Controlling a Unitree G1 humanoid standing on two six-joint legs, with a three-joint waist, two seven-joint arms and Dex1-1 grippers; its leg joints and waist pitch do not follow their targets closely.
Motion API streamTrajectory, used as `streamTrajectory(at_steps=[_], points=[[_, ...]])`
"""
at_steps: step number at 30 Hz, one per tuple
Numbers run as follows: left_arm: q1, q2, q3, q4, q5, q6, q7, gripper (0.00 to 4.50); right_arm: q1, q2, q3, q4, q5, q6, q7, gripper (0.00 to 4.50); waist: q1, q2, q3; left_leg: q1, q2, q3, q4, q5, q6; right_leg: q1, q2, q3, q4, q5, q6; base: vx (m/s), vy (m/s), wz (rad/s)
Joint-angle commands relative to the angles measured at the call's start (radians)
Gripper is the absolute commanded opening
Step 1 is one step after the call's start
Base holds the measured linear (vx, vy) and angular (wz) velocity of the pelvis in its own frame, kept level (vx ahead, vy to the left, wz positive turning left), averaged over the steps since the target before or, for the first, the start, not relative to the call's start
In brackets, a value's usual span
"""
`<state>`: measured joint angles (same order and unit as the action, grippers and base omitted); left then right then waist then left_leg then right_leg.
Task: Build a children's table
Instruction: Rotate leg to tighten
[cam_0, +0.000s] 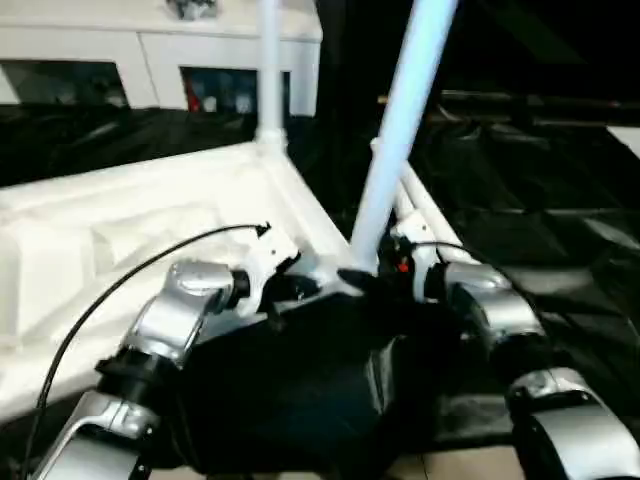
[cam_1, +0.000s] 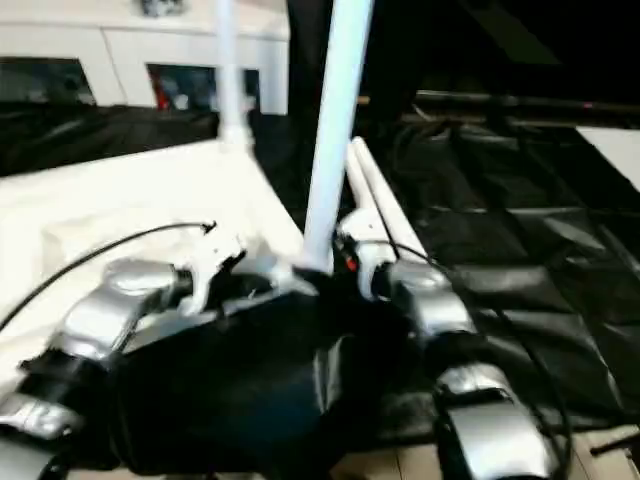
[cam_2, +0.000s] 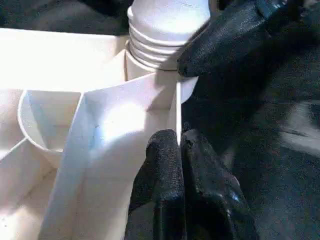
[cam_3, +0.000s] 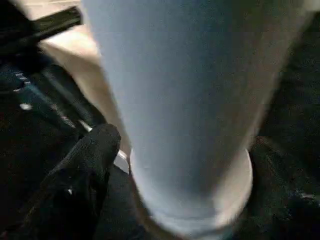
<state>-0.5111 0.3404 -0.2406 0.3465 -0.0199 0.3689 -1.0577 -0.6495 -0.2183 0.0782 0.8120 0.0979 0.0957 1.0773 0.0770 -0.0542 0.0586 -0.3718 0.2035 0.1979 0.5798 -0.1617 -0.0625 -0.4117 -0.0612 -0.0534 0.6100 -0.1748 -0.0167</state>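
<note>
The children's table top (cam_0: 120, 230) lies upside down on black cloth, ribbed underside up. One white leg (cam_0: 268, 70) stands upright in the far corner socket. A second leg (cam_0: 400, 130) rises tilted from the near corner socket (cam_2: 155, 60), its threaded end showing above the socket. My right gripper (cam_0: 375, 275) is open, one finger on each side of this leg's base (cam_3: 190, 150). My left gripper (cam_2: 180, 155) is shut on the thin rim wall (cam_2: 175, 110) just beside that socket. Two more legs (cam_0: 425, 215) lie on the cloth beyond the right gripper.
A white cabinet (cam_0: 150, 50) with glass doors stands at the back left. Black cloth (cam_0: 530, 230) covers the surface to the right and behind. A strip of pale floor (cam_0: 460, 465) shows at the near edge.
</note>
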Motion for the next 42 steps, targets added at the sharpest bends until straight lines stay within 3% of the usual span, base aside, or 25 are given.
streamTrajectory(at_steps=[1, 5, 16, 21, 22, 25, 27, 28, 30, 32, 34, 35, 42], points=[[-0.016, -0.017, -0.012, -0.059, -0.057, -0.041, -0.035, 0.0, 0.027, 0.01, 0.06, -0.047, 0.032, 0.034, 0.116, 3.78, 0.006, 0.003, -0.063, 0.02, 0.037, -0.014, -0.062, -0.234, 0.039, 0.047, -0.076, 0.044, -0.074, -0.244, -0.216, 0.0, 0.0, 0.0], [-0.009, 0.01, -0.018, -0.067, -0.061, -0.044, -0.079, 0.0, 0.049, -0.018, 0.074, -0.097, 0.042, 0.078, 0.182, 3.65, 0.018, 0.002, -0.063, 0.02, 0.037, -0.014, -0.063, -0.238, 0.024, 0.046, -0.077, 0.044, -0.074, -0.269, -0.199, 0.0, 0.0, 0.0], [0.001, 0.018, -0.022, -0.07, -0.057, -0.045, -0.088, 0.0, 0.07, -0.014, 0.097, -0.137, 0.038, 0.122, 0.202, 2.77, 0.019, 0.001, -0.065, 0.02, 0.036, -0.015, -0.062, -0.233, 0.014, 0.045, -0.078, 0.044, -0.075, -0.275, -0.192, 0.0, 0.0, 0.0], [-0.005, 0.005, -0.018, -0.06, -0.051, -0.048, -0.062, 0.0, 0.068, -0.002, 0.09, -0.124, 0.027, 0.113, 0.156, 2.72, 0.019, 0.001, -0.065, 0.02, 0.036, -0.016, -0.063, -0.236, 0.012, 0.045, -0.079, 0.044, -0.075, -0.281, -0.191, 0.0, 0.0, 0.0], [-0.023, -0.028, -0.006, -0.032, -0.035, -0.045, 0.007, 0.0, 0.049, 0.03, 0.071, -0.063, -0.002, 0.098, 0.039, 2.71, 0.015, -0.003, -0.063, 0.02, 0.036, -0.016, -0.063, -0.237, 0.006, 0.041, -0.08, 0.045, -0.075, -0.291, -0.191, 0.0, 0.0, 0.0], [-0.038, -0.06, 0.007, -0.014, -0.03, -0.034, 0.058, 0.0, 0.029, 0.059, 0.051, -0.01, -0.025, 0.076, -0.081, 2.71, 0.01, -0.001, -0.061, 0.024, 0.034, -0.019, -0.064, -0.265, -0.008, 0.039, -0.084, 0.045, -0.084, -0.365, -0.171, 0.0, 0.0, 0.0], [-0.075, -0.132, 0.028, 0.028, -0.015, -0.012, 0.171, 0.0, -0.034, 0.123, -0.011, 0.119, -0.042, 0.07, -0.365, 2.7, 0.002, 0.003, -0.058, 0.027, 0.033, -0.021, -0.066, -0.291, -0.026, 0.035, -0.084, 0.044, -0.088, -0.413, -0.166, 0.0, 0.0, 0.0], [-0.1, -0.18, 0.033, 0.059, 0.001, 0.0, 0.242, 0.0, -0.074, 0.167, -0.049, 0.191, -0.037, 0.081, -0.522, 2.7, -0.009, 0.004, -0.058, 0.03, 0.031, -0.027, -0.068, -0.321, -0.053, 0.034, -0.083, 0.04, -0.093, -0.468, -0.151, 0.0, 0.0, 0.0], [-0.106, -0.193, 0.032, 0.067, 0.006, 0.003, 0.262, 0.0, -0.083, 0.181, -0.057, 0.204, -0.035, 0.08, -0.559, 2.7, -0.014, 0.002, -0.059, 0.029, 0.03, -0.029, -0.067, -0.333, -0.056, 0.034, -0.085, 0.038, -0.096, -0.481, -0.14, 0.0, 0.0, 0.0], [-0.117, -0.218, 0.028, 0.081, 0.016, 0.008, 0.294, 0.0, -0.091, 0.211, -0.051, 0.214, -0.043, 0.06, -0.6, 2.7, -0.014, 0.003, -0.06, 0.03, 0.028, -0.026, -0.063, -0.351, -0.031, 0.03, -0.084, 0.041, -0.102, -0.476, -0.126, 0.0, 0.0, 0.0], [-0.121, -0.228, 0.024, 0.086, 0.02, 0.008, 0.305, 0.0, -0.09, 0.224, -0.041, 0.212, -0.052, 0.047, -0.604, 2.7, -0.014, 0.001, -0.061, 0.023, 0.029, -0.025, -0.066, -0.331, -0.023, 0.034, -0.082, 0.041, -0.099, -0.445, -0.126, 0.0, 0.0, 0.0], [-0.123, -0.235, 0.022, 0.088, 0.022, 0.008, 0.312, 0.0, -0.09, 0.233, -0.034, 0.21, -0.058, 0.038, -0.606, 3.25, -0.013, 0.002, -0.062, 0.025, 0.029, -0.023, -0.065, -0.323, -0.018, 0.033, -0.08, 0.042, -0.097, -0.42, -0.132, 0.0, 0.0, 0.0], [-0.102, -0.218, 0.007, 0.073, 0.031, -0.019, 0.27, 0.0, -0.106, 0.249, -0.032, 0.241, -0.043, -0.01, -0.486, 3.83, -0.013, 0.001, -0.062, 0.02, 0.03, -0.022, -0.065, -0.308, -0.005, 0.038, -0.08, 0.042, -0.089, -0.367, -0.158, 0.0, 0.0, 0.0]])
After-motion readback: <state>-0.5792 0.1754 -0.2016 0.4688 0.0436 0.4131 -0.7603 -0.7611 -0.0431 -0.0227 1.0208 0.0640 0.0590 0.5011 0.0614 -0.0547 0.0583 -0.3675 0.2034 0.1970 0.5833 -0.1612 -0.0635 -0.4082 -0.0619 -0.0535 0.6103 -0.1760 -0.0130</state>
